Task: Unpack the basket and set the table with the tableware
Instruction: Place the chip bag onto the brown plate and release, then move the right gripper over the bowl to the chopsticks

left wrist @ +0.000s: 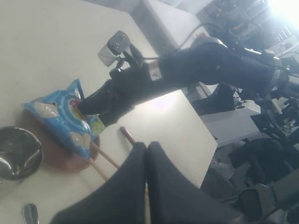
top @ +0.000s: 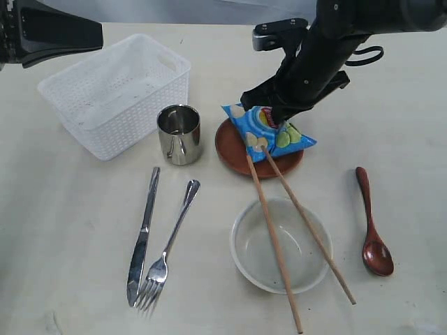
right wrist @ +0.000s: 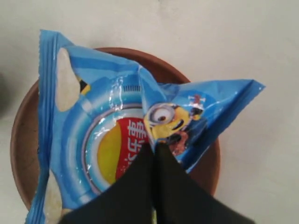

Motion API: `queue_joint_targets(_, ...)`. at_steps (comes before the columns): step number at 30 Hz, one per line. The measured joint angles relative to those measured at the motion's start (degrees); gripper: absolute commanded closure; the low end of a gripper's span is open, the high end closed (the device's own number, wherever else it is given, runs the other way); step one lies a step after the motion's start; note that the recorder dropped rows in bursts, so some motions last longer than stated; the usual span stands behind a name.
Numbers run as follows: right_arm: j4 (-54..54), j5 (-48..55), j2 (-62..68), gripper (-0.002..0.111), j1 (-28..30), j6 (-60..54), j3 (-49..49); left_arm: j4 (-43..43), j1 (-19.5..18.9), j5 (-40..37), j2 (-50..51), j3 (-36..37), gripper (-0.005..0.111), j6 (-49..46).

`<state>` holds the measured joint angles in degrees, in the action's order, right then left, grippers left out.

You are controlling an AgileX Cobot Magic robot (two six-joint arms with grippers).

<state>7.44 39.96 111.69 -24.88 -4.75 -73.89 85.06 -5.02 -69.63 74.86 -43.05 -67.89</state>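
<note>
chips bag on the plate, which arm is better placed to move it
Right. The right hand is shut on the chips bag on the plate; the left hand is shut, empty, off near the basket.

- plate (top: 226,148): reddish-brown, smooth, low sheen; material unclear.
- chips bag (top: 260,131), on the plate: blue printed film, glossy, crinkled.
- cup (top: 179,134), just beside the plate: polished steel, mirror-bright.
- basket (top: 126,122), beyond the cup from the plate: white plastic, lattice-perforated walls, matt.
- knife (top: 143,237), fork (top: 171,244): bright smooth steel.
- chopsticks (top: 276,237), tips at the plate: bare pale wood, matt.
- bowl (top: 241,262): pale, smooth, faint gloss.
- spoon (top: 374,241): dark red-brown wood, glossy finish.
- table (top: 70,209): pale cream, matt, faintly smudged.
</note>
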Motion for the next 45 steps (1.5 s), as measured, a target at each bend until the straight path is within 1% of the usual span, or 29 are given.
queue_joint_targets(11, 0.24, 0.24, 0.78, 0.108, -2.20, 0.43, 0.00, 0.00, 0.00, 0.00, 0.00, 0.00, 0.107, 0.00)
queue_joint_targets(12, 0.24, 0.15, 0.83, 0.106, -2.33, 0.43, 0.00, 0.00, 0.00, 0.00, 0.00, 0.00, 0.107, 0.00)
queue_joint_targets(13, 0.24, 0.15, 0.83, 0.101, -2.45, 0.62, 0.00, 0.00, 0.00, 0.00, 0.00, 0.00, 0.107, 0.00)
queue_joint_targets(18, 0.37, 0.15, 1.07, 0.068, -2.54, 1.57, 0.00, 0.00, 0.00, 0.00, 0.00, 0.00, 0.107, 0.00)
queue_joint_targets(20, 0.37, 0.15, 1.11, 0.064, -2.54, 1.72, 0.00, 0.00, 0.00, 0.00, 0.00, 0.00, 0.107, 0.00)
queue_joint_targets(30, 0.61, -0.64, 0.42, 0.065, -2.66, 2.59, 0.00, 0.00, 0.00, 0.00, 0.00, 0.00, 0.107, 0.00)
queue_joint_targets(38, 0.61, 1.22, -5.64, 0.065, -2.66, 2.82, 0.00, 0.97, 0.00, 0.00, 0.00, 0.00, 0.107, 0.00)
queue_joint_targets(41, 0.61, 4.57, -9.19, 0.065, -2.66, 3.17, 0.00, 1.12, 0.00, 0.00, 0.00, 0.00, 0.107, 0.00)
queue_joint_targets(42, 0.61, 8.70, -11.91, 0.064, -2.66, 3.26, 0.00, 1.21, 0.00, 0.00, 0.00, 0.00, 0.107, 0.00)
queue_joint_targets(43, 0.61, 10.67, -13.00, 0.064, -2.66, 3.26, 0.00, 1.21, 0.00, 0.00, 0.00, 0.00, 0.107, 0.00)
queue_joint_targets(44, 0.84, 15.28, -15.73, 0.062, -3.02, 3.26, 0.42, 1.21, 0.00, 0.00, 0.00, 0.00, 0.107, 0.00)
queue_joint_targets(45, 0.84, 16.93, -17.24, 0.057, -3.29, 3.26, 1.20, 1.21, 0.00, 0.00, 0.00, 0.00, 0.107, 0.00)
